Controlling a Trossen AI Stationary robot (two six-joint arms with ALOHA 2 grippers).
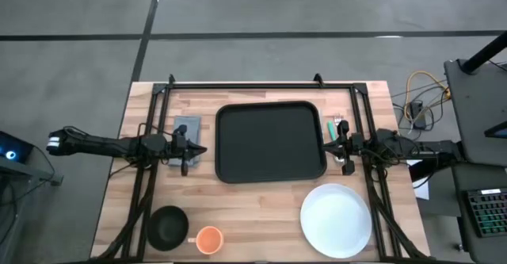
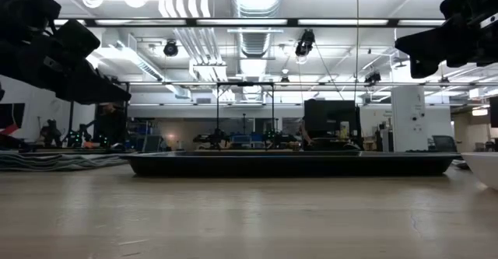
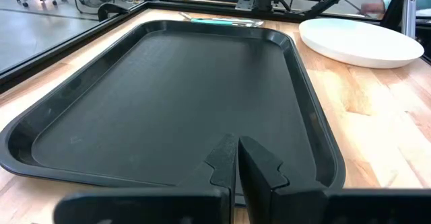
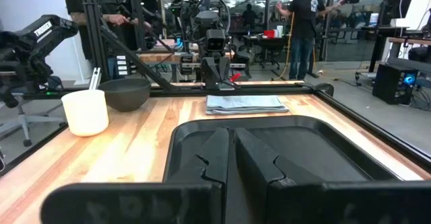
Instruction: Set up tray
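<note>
The black tray (image 1: 271, 143) lies flat in the middle of the table, its rim also showing in the low view (image 2: 288, 164). My left gripper (image 1: 200, 149) hovers shut just off the tray's left short end, its fingers (image 3: 237, 162) pointing across the tray (image 3: 168, 89). My right gripper (image 1: 329, 147) hovers shut off the right short end, its fingers (image 4: 227, 158) facing the tray (image 4: 296, 146). In the low view both arms hang well above the table. A grey folded napkin (image 1: 187, 128) lies flat beside the tray under my left arm.
A white plate (image 1: 336, 220) sits at the near right, a black bowl (image 1: 168, 226) and an orange cup (image 1: 208, 239) at the near left. Cutlery with a teal handle (image 1: 336, 127) lies right of the tray. People stand in the room beyond (image 4: 306, 15).
</note>
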